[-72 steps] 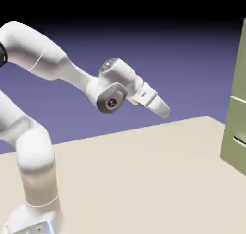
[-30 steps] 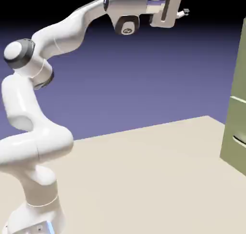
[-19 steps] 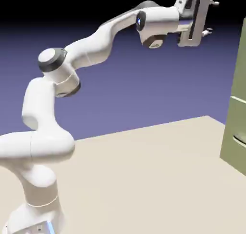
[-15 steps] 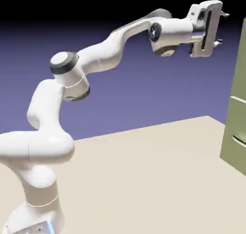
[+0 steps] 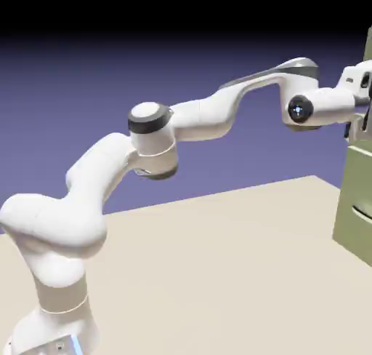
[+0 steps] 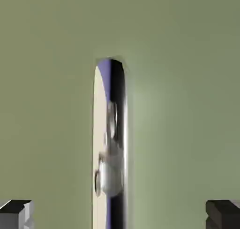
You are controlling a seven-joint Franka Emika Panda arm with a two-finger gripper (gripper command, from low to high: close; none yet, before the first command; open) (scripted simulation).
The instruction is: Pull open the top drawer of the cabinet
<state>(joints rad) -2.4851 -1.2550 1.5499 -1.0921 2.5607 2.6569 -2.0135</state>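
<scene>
Seen from the hand camera, the claw point(image 6: 120, 214) stands released, its two grey fingertips point(image 6: 15, 213) wide apart at seven and five o'clock of the picture, with nothing held between them. Straight ahead, filling the hand view, is the flat olive-green front of the top drawer point(image 6: 187, 106), and on it a thin polished handle point(image 6: 111, 143) runs from the centre toward six o'clock, in line with the gap between the fingertips (its mirror-like surface carries a reflection of the pale bench and the violet backdrop). Whether the fingertips touch the drawer front cannot be told. In the exterior view, the white arm point(image 5: 182, 121) rises from its base at seven o'clock, bends through a grey-capped joint near the centre and stretches out toward three o'clock, where its wrist meets the picture's edge at the cabinet point(image 5: 357, 201); the claw itself is only partly in sight there. The cabinet stands on the beige bench point(image 5: 218, 273) at the three-o'clock edge, a lower drawer front with a curved handle point(image 5: 361, 214) showing beneath the arm's wrist.
</scene>
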